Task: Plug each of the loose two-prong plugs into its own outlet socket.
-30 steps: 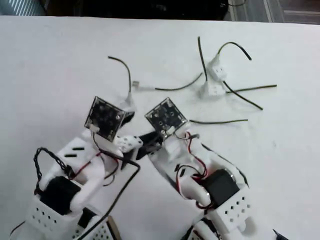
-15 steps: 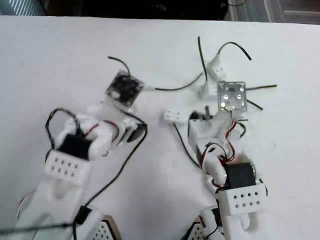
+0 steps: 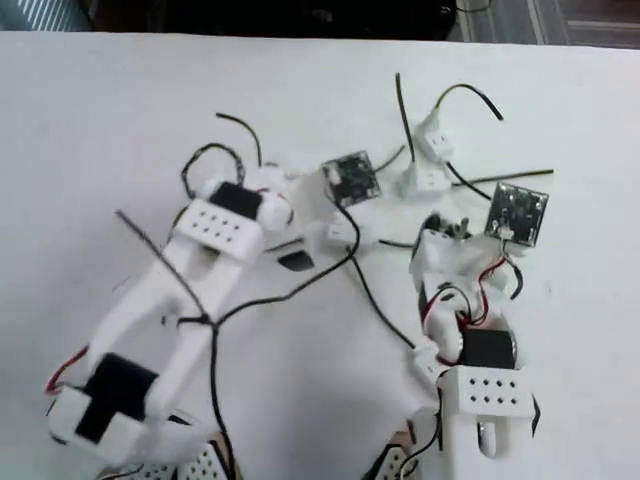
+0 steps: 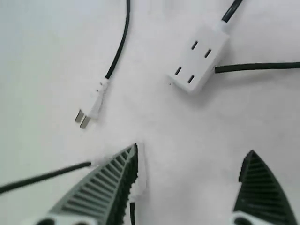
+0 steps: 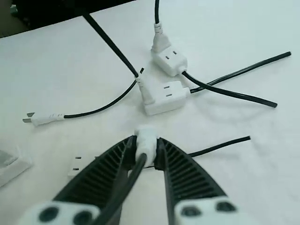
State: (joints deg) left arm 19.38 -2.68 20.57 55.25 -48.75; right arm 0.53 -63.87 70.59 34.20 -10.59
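no readable text, labels or numbers

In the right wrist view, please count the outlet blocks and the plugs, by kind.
Outlet blocks: 3
Seated plugs: 2
Loose plug on the table: 1
Held plug, in the right claw: 1
Total: 7

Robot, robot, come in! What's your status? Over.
Left gripper open, empty. Right gripper shut on white plug. Loose plug lies apart from empty outlet socket. Nothing between them.

A white tabletop [image 3: 80,120] is being shown, and its far edge is being bordered by a dark strip of room [image 3: 300,15].
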